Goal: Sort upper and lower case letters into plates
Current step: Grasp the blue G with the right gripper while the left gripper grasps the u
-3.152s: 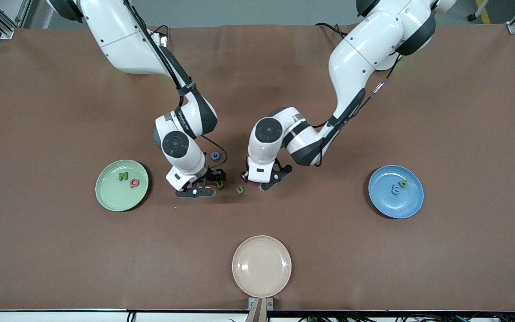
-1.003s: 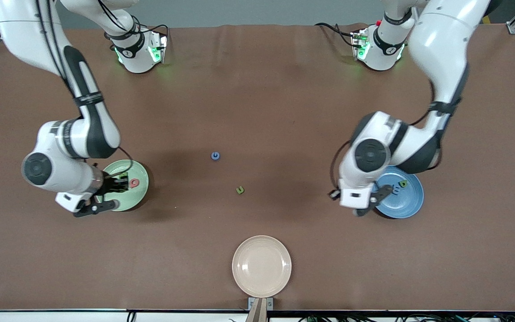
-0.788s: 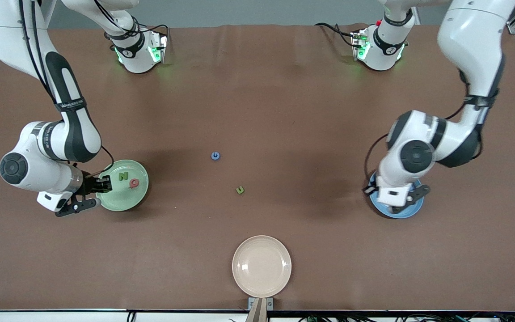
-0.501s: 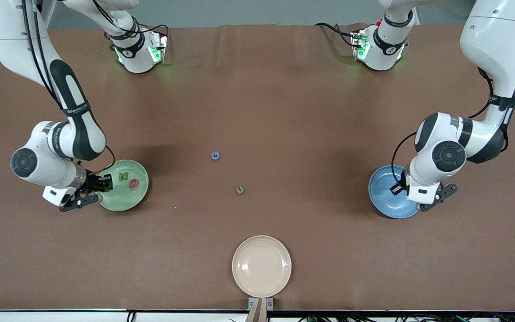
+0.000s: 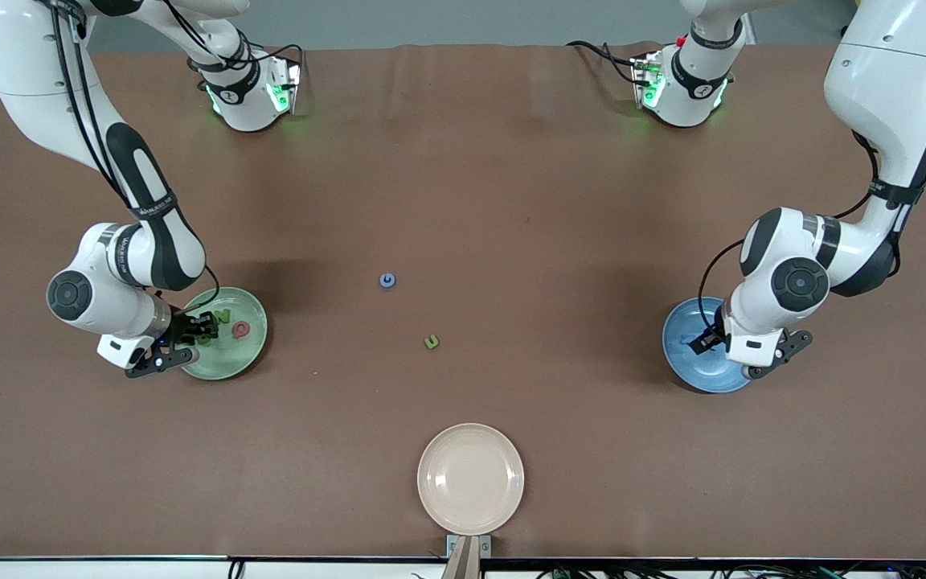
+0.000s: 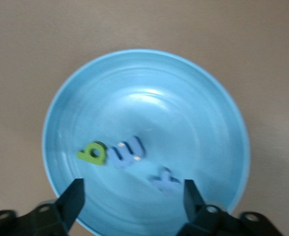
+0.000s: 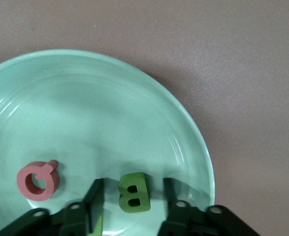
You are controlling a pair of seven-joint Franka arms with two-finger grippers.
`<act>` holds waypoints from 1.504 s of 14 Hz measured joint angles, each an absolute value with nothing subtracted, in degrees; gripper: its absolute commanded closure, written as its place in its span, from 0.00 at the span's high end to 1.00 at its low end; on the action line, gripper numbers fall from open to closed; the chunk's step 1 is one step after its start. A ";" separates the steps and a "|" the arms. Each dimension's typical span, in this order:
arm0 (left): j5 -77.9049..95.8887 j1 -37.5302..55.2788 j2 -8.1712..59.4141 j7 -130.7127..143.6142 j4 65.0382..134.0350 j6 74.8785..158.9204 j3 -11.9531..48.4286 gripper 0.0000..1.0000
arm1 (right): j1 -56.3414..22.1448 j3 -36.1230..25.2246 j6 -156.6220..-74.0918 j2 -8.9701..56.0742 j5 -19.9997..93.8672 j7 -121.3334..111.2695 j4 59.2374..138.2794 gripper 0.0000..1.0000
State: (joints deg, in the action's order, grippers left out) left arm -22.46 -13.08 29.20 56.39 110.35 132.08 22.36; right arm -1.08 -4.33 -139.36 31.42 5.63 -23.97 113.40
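Observation:
My right gripper (image 5: 192,334) hangs low over the pale green plate (image 5: 231,360), open. A green B (image 7: 133,192) lies flat on the plate (image 7: 134,113) between its fingers (image 7: 95,195), touching neither. A pink Q (image 7: 36,181) and a green N (image 5: 223,316) lie beside it. My left gripper (image 6: 133,196) is open over the blue plate (image 6: 193,103), which holds a green b (image 6: 92,153), a blue E-like piece (image 6: 127,151) and a blue x (image 6: 165,180). In the front view the left hand (image 5: 755,342) covers those letters. A blue G (image 5: 387,280) and a green u (image 5: 431,342) lie mid-table.
A cream-beige plate (image 5: 470,478) sits at the table edge nearest the front camera, midway between the arms. Brown tabletop surrounds the two loose letters. Both arm bases stand along the edge farthest from the front camera.
The left gripper is open wider than before, the right one less wide. The green B now lies loose in the green plate and the blue x in the blue plate. The right hand moved from near mid-table to over its plate.

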 measured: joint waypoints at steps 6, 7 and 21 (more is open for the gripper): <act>-22.46 -4.42 31.21 79.27 104.70 132.23 32.09 0.98 | -3.00 -2.93 -126.32 26.62 6.11 -13.31 109.09 1.00; -22.46 -0.35 33.16 82.91 101.82 132.30 32.01 0.97 | -4.78 -2.61 -124.97 25.33 6.94 -8.81 109.09 1.00; -18.32 29.78 57.16 98.04 66.14 132.65 19.97 0.85 | -35.73 -2.11 -144.88 25.89 11.31 39.90 117.93 0.97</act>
State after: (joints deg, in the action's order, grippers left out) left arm -18.32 29.78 57.16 98.04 66.14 132.65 19.97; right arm -35.73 -2.11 -144.88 25.89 11.31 39.90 117.93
